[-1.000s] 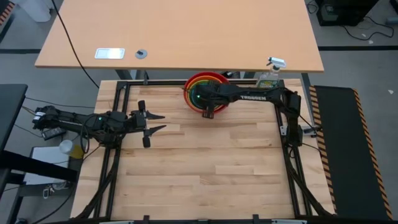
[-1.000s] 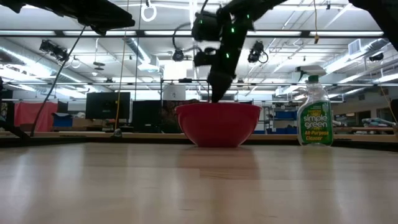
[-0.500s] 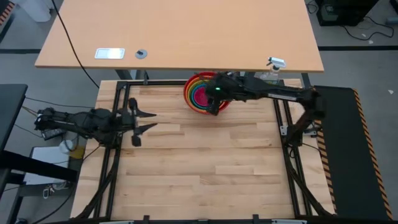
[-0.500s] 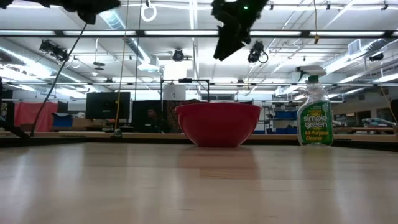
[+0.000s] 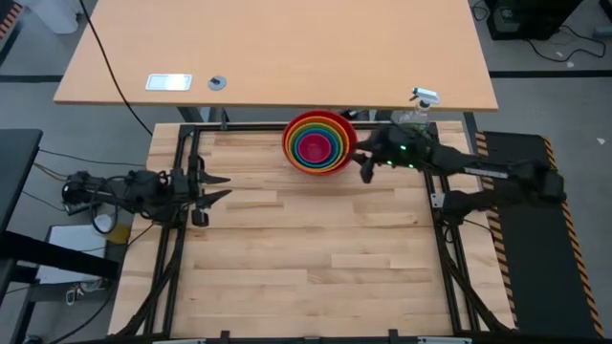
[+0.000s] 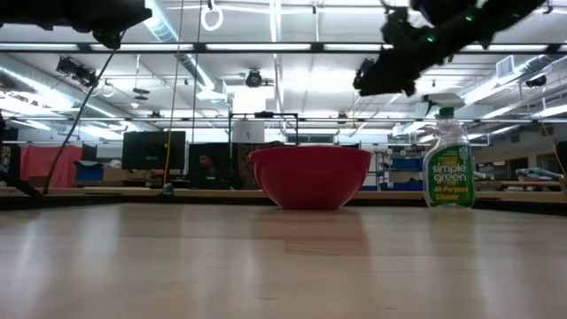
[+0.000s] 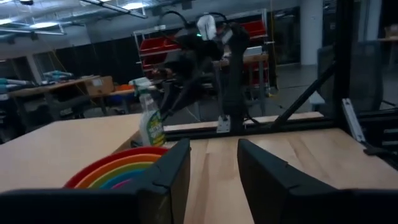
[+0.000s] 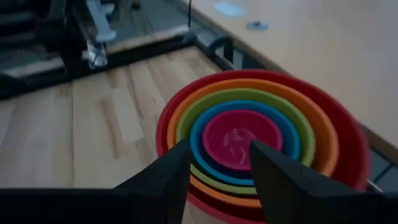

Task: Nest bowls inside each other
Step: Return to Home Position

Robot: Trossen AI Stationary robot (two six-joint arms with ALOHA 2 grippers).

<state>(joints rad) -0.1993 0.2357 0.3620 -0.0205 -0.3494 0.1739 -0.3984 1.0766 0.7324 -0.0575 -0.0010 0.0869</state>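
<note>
Sitting Nested: Five Bowls at the Back Edge, Both Grippers Empty

The red bowl (image 6: 310, 177) stands upright on the butcher-block table (image 5: 316, 258), close to its back edge and roughly midway between the two arms. Inside it, ring within ring, lie the orange bowl (image 8: 264, 83), the lime green bowl (image 8: 258, 94), the blue bowl (image 8: 249, 106) and, innermost, the magenta pink bowl (image 8: 239, 135). From table height only the red wall shows; the four inner bowls are hidden below its rim.

The right gripper (image 5: 365, 168) hangs in the air just beside the stack, on the side of the Simple Green spray bottle (image 6: 447, 164). That bottle stands upright near the table's back right corner, apart from the bowls. The gripper's two fingers are parted by a moderate gap and hold nothing, and its wrist camera looks down past them into the stack. The dark shape high between bowl and bottle in the low view is probably this same gripper, well above the rim.

The left gripper (image 5: 222, 187) is at the table's left edge, well apart from the bowls, pointing across the table, its fingers likewise spread and empty. A tan desk (image 5: 287, 57) lies beyond the table.
</note>
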